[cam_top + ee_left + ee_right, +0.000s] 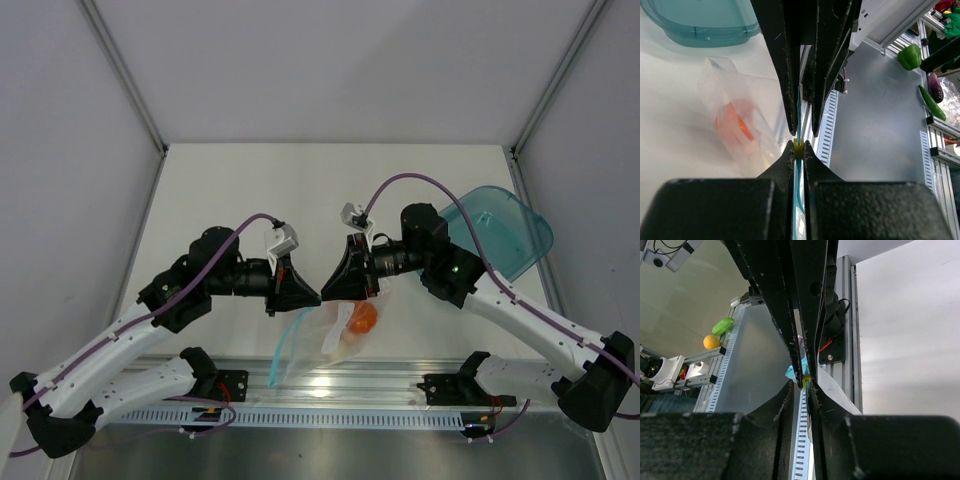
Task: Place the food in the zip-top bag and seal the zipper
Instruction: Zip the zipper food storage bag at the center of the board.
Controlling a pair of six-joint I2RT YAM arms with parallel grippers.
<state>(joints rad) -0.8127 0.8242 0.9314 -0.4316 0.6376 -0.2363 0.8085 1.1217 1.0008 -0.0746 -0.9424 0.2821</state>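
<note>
The clear zip-top bag (pixel 335 325) hangs below my two grippers, which meet tip to tip above the table's near edge. The orange-red lump (pixel 362 318) and the cream ball (pixel 345 342) are inside it. My left gripper (pixel 308 292) is shut on the teal zipper (pixel 799 115) at its yellow end (pixel 798 147). My right gripper (pixel 332 290) faces it, jaws still slightly open around the same strip (pixel 805 382). A loose loop of the zipper (pixel 283 345) hangs to the left. The left wrist view shows the bag (pixel 755 100) with the orange lump (pixel 732 125).
The teal plastic plate (pixel 500 235) lies at the far right, behind the right arm; it also shows in the left wrist view (pixel 705 25). An aluminium rail (pixel 330 385) runs along the near edge. Toy vegetables (pixel 910 56) lie off the table.
</note>
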